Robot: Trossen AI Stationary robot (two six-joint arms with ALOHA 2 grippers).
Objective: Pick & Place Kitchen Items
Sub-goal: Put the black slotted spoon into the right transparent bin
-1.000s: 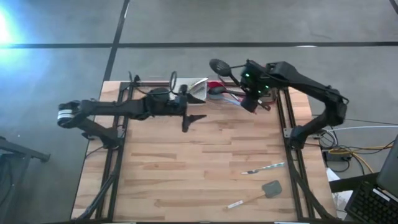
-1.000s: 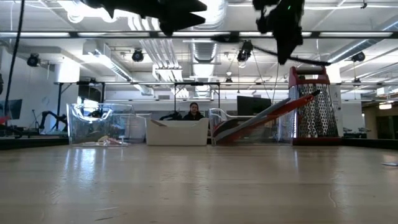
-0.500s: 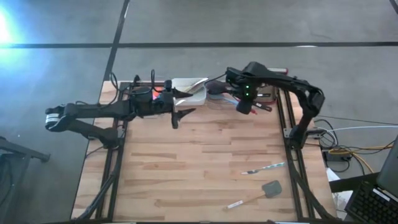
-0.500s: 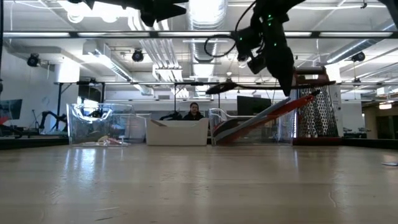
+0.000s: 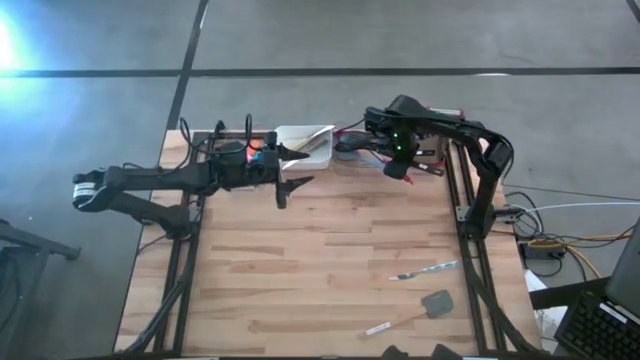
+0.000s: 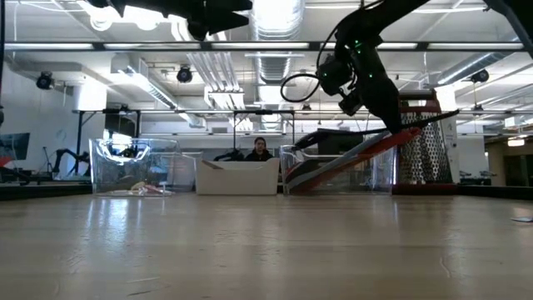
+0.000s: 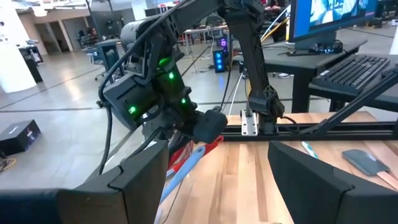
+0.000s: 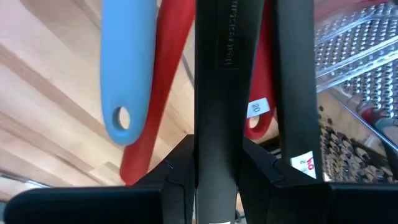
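My right gripper (image 5: 400, 170) is at the table's far right, over a clear bin (image 6: 291, 167) of red and blue utensils, shut on a black long-handled spoon (image 6: 333, 133). The spoon's head (image 5: 350, 143) points toward the white tray (image 5: 305, 148). Its handle end (image 6: 450, 113) sticks out in front of the box grater (image 6: 425, 154). My left gripper (image 5: 288, 185) hovers open and level, high over the table near the tray, with nothing between its fingers (image 7: 143, 180). My right gripper pinches the black spoon's handle (image 8: 214, 93) between its two fingers, about midway along it. The fingers come from above, slanting steeply down, and lie across the handle. The spoon is tilted, head end lower, over the bin. I cannot tell whether the head touches anything there.
A second clear bin (image 6: 133, 167) with small items stands at the far left. A thin utensil with a blue-and-white handle and a grey spatula (image 5: 432, 303) lie on the bare wood near the right front. Black frame rails (image 5: 470, 250) run along both table sides.
My right gripper has sunk toward the clear bin and tipped to point more steeply down. The black spoon came down with it, from high above the table to just over the bin. My left gripper has drawn back a little toward the table's left edge, still open.
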